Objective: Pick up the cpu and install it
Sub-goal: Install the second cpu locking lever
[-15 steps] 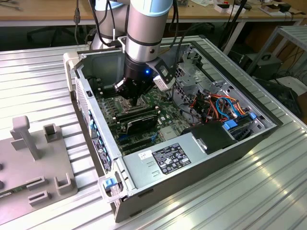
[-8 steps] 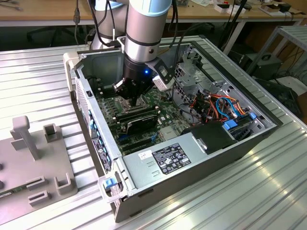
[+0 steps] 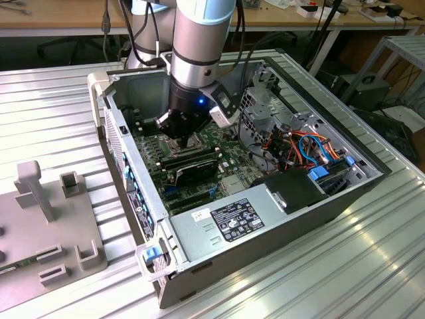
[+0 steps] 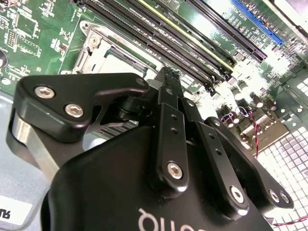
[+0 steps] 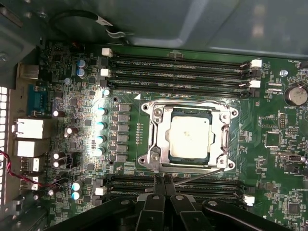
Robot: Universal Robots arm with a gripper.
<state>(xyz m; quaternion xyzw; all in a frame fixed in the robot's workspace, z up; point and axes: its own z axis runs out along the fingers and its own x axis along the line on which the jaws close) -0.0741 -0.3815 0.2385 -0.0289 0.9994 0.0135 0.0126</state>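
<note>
1. The cpu lies flat in the socket on the green motherboard, its dull silver top showing through the metal frame, which surrounds it on all four sides.
2. In the first wrist view the tool hangs over the memory slots just beside the socket's edge, apart from the cpu; its two fingertips are pressed together with nothing between them, so it is clenched and empty.
3. The second wrist view shows the same closed fingers coming to one point above the board, with the corner of the socket frame just beyond the tool.
4. A second bank of long black memory slots runs along the socket's other side, so the socket is hemmed in between two rows of slots.
5. In the exterior view the arm reaches down into the open computer case, the tool low over the board near the case's far left wall.
6. To the exterior view's right inside the case lie a tangle of orange and blue cables and the metal drive cage, near the arm; the power supply fills the near edge.
7. The case sits on a ribbed metal counter, with a grey fixture on the exterior view's left, well apart from the case.
</note>
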